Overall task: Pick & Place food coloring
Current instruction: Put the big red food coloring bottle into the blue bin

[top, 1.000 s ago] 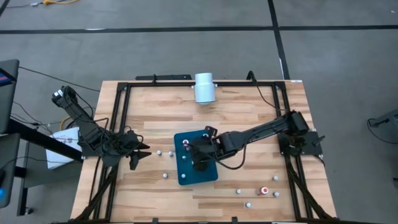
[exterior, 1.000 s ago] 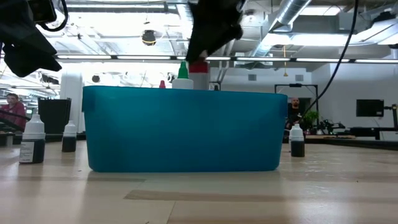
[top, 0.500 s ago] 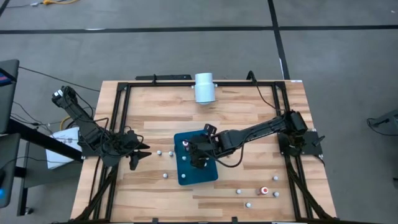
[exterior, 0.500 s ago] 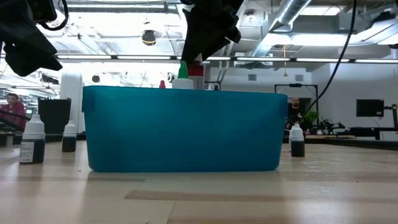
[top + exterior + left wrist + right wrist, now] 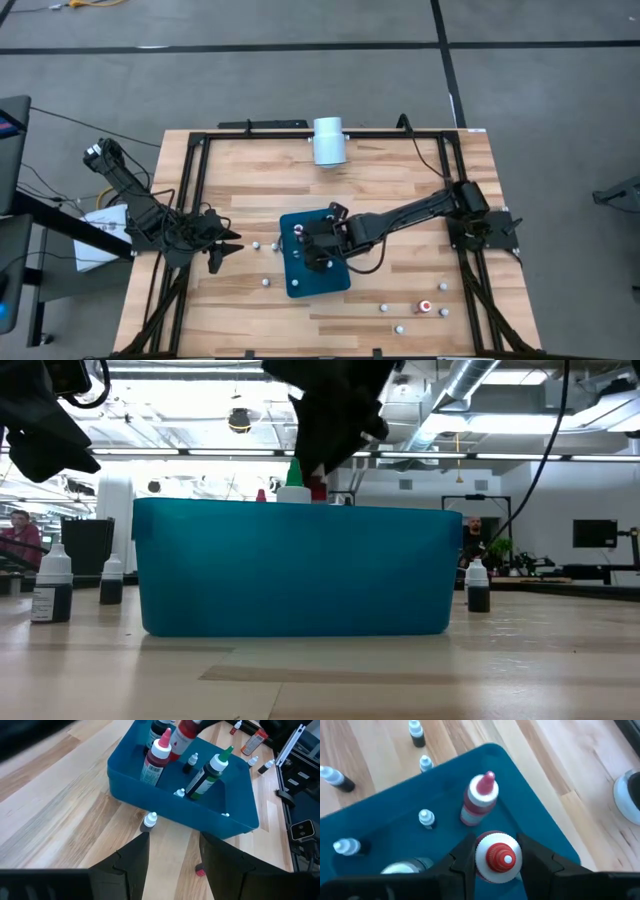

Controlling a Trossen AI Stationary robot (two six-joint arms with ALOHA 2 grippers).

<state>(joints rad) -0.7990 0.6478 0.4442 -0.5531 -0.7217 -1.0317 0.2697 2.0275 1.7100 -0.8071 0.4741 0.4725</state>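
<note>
Overhead, low and wrist views of the bottle-sorting bench. We see the right gripper [image 5: 312,250] poised over the teal tray [image 5: 335,280] at the table's centre, its fingers [image 5: 462,857] closed on the neck of a red-capped food coloring bottle [image 5: 496,857] that hangs inside the tray's walls. Within the tray, at about 9 o'clock of the held bottle in the overhead view, stands a pink-tipped red bottle [image 5: 156,757]; a green-tipped bottle [image 5: 207,775] leans near the middle, among several small white-capped bottles [image 5: 426,818]. More small bottles stand loose on the wooden table [image 5: 400,190]: a few at 9 o'clock of the tray [image 5: 256,245], others at 4 to 5 o'clock [image 5: 399,328], one red-capped [image 5: 425,306]. The white cylinder [image 5: 328,140] sits at 12 o'clock near the table's far edge. The left gripper [image 5: 222,250] waits at 9 o'clock, its fingers [image 5: 132,862] parted and holding nothing. We judge these bottles light, rigid plastic with smooth, probably slippery round bodies that tip easily; the surest hold seems to be across the body just below the cap, fingers on opposite sides, bottle kept upright.
</note>
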